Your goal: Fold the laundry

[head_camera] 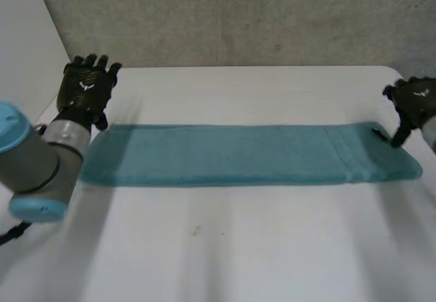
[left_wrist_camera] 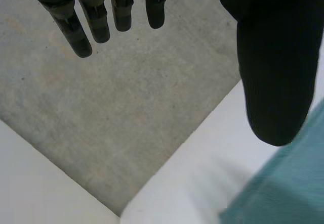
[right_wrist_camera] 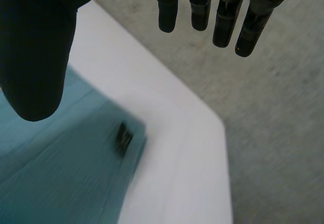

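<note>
The white desk (head_camera: 225,247) carries 1 teal towel (head_camera: 245,155), folded into a long strip lying across it. The left robot hand (head_camera: 85,87) is released, fingers straight, by its left end; the right robot hand (head_camera: 414,101) is likewise released at its right end.

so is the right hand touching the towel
Cannot tell. In the head view the right hand points its thumb down at the towel corner, but neither that nor the right wrist view makes contact or a gap plain.
</note>
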Motion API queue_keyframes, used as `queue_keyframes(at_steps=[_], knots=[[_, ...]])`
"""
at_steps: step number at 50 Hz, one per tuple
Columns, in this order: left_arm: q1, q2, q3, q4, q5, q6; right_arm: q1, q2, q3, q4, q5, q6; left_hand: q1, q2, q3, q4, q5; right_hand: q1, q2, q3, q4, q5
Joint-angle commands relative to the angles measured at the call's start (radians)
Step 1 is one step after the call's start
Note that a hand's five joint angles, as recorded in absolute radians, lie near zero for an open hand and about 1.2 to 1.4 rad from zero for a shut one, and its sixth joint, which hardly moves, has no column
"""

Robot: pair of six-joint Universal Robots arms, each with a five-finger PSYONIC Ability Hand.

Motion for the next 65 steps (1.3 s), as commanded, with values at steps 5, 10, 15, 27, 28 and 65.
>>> queue_keyframes(at_steps=[5, 10, 15, 27, 28, 65], knots=[[0.009, 0.142, -0.187, -0.012, -0.001, -0.184, -0.174, 0.017, 0.082, 0.139, -0.213, -0.017, 0.001, 0.009, 0.005, 0.007, -0.029, 0.302, 0.287, 0.293, 0.279, 0.262], [0.006, 0.142, -0.189, -0.012, -0.004, -0.194, -0.196, 0.095, 0.074, 0.138, -0.264, -0.019, 0.001, 0.009, 0.005, 0.007, -0.029, 0.341, 0.325, 0.332, 0.317, 0.301], [0.009, 0.141, -0.192, -0.010, -0.004, -0.194, -0.217, 0.123, 0.066, 0.130, -0.276, -0.029, 0.001, 0.009, 0.005, 0.007, -0.029, 0.385, 0.369, 0.376, 0.361, 0.345], [0.012, 0.134, -0.196, -0.009, -0.004, -0.194, -0.248, 0.183, 0.045, 0.076, -0.278, -0.031, 0.001, 0.009, 0.005, 0.007, -0.029, 0.569, 0.554, 0.560, 0.545, 0.529], [0.012, 0.134, -0.196, -0.009, -0.004, -0.194, -0.248, 0.183, 0.045, 0.076, -0.278, -0.031, 0.001, 0.009, 0.005, 0.007, -0.029, 0.570, 0.554, 0.561, 0.546, 0.530], [0.009, 0.144, -0.213, -0.007, -0.004, -0.194, -0.332, 0.157, -0.183, 0.033, 0.008, -0.105, 0.001, 0.009, 0.005, 0.007, -0.029, 1.191, 1.176, 1.182, 1.167, 1.151]])
